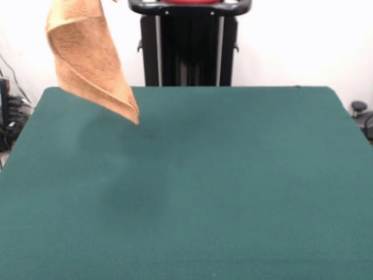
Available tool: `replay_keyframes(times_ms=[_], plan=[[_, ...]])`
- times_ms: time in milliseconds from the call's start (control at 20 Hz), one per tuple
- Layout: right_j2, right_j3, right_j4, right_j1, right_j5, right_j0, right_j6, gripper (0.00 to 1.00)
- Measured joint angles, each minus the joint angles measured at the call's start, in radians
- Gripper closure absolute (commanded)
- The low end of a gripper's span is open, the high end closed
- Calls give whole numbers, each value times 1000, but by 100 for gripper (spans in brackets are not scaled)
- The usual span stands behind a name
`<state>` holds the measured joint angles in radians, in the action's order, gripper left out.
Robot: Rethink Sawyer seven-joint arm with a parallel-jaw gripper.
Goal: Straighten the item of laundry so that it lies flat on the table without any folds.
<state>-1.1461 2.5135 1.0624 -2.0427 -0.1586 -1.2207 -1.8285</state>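
The item of laundry point(90, 58), a tan-orange terry towel, hangs in the air at the upper left of the front view. Its top runs out of the picture at the upper edge. It is curled and folded on itself, and its lowest corner points down to the right, just above the far left part of the dark green table point(192, 192). What holds the towel is hidden above the picture's edge. The gripper does not show.
The robot's black pedestal point(189, 44) stands behind the table's far edge at the centre. Cables and dark gear point(9, 116) lie off the table's left side, and a small dark object point(360, 111) sits off the right side.
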Motion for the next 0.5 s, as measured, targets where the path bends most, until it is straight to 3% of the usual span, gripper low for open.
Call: replay_keyframes(times_ms=[300,500], plan=[[34,-46,13,71,64,-17,0,100],[85,-92,87,155,124,-2,0,100]])
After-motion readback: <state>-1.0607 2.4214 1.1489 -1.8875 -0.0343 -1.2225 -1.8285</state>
